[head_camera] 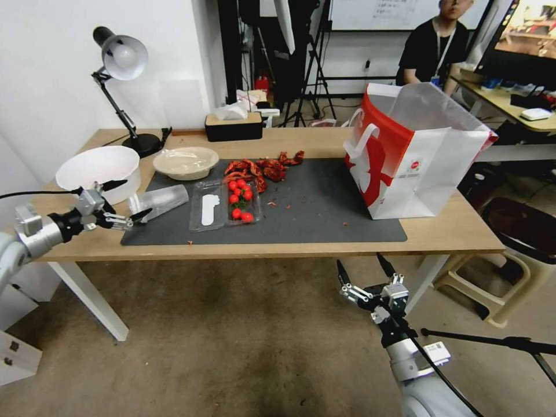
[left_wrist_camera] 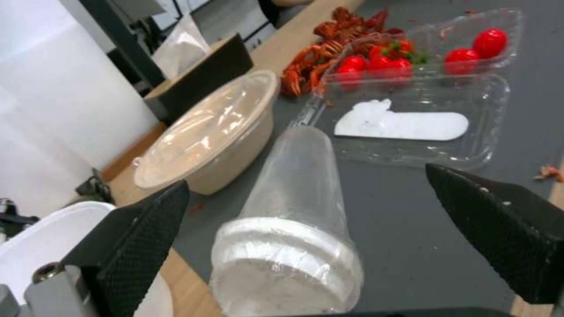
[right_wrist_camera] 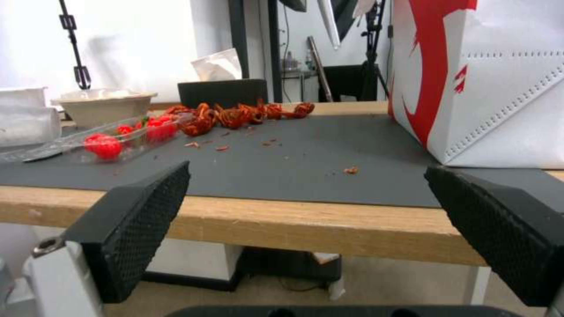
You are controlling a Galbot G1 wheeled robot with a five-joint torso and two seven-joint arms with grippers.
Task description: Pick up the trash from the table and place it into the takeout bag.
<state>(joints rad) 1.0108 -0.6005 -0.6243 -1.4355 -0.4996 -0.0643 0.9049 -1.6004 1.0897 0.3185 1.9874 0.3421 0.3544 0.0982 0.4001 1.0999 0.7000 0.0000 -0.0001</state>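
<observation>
The left claw (head_camera: 132, 201) is hovering at the near-left corner of the surface (head_camera: 440, 231), its fingers spread wide and lined up with the closed end of a clear plastic cup (head_camera: 157, 202) that is lying on its side on the left edge of the dark grey mat (head_camera: 324, 214). From the left wrist the cup (left_wrist_camera: 291, 229) is sitting between the two black pads (left_wrist_camera: 141, 237) without either one touching it. Just beyond the cup a shallow beige film-covered bowl (head_camera: 186, 162) is resting at the far-left corner of the mat, with a white bowl (head_camera: 98, 168) off the mat to its left. To the right of the cup an open clear tray (head_camera: 226, 204) is holding red cherry tomatoes (head_camera: 240, 198), and red crayfish shells (head_camera: 260, 168) are heaped behind it. The takeout bag (head_camera: 417, 153) is standing upright and open at the right end of the mat, well apart from the cup. The right claw (head_camera: 366, 269) is hanging just in front of the near edge of the surface, wide open and holding nothing, pointing toward the mat.
</observation>
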